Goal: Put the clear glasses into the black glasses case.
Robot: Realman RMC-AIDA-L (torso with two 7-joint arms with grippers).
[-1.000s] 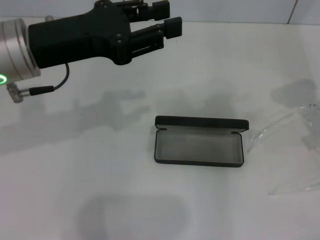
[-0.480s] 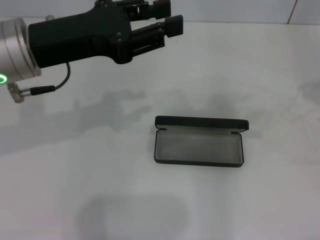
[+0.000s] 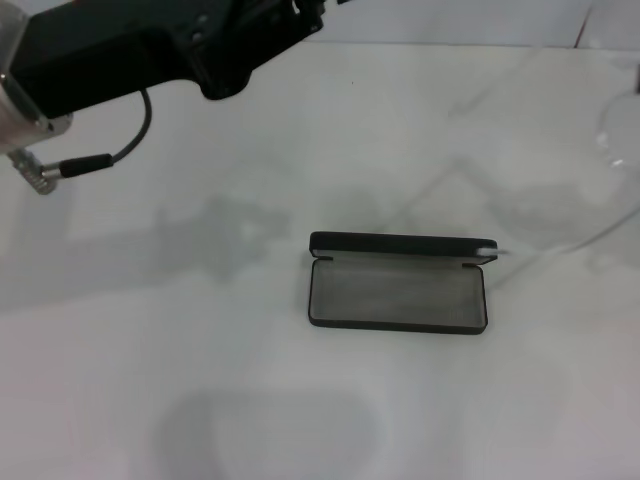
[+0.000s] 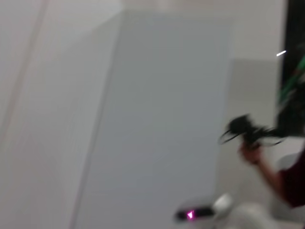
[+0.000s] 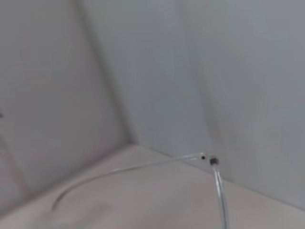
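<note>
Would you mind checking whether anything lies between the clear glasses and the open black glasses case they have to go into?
Nothing visible does. The black glasses case lies open on the white table with its grey interior empty. The clear glasses show faintly at the head view's right side, one thin arm reaching toward the case's right end, with only bare tabletop between.

Head camera looks down at table (image 3: 300, 400); wrist cameras face walls.

Black glasses case (image 3: 398, 285) lies open, flat, grey lining showing. Clear glasses (image 3: 600, 170) are raised just beside its right end.
</note>
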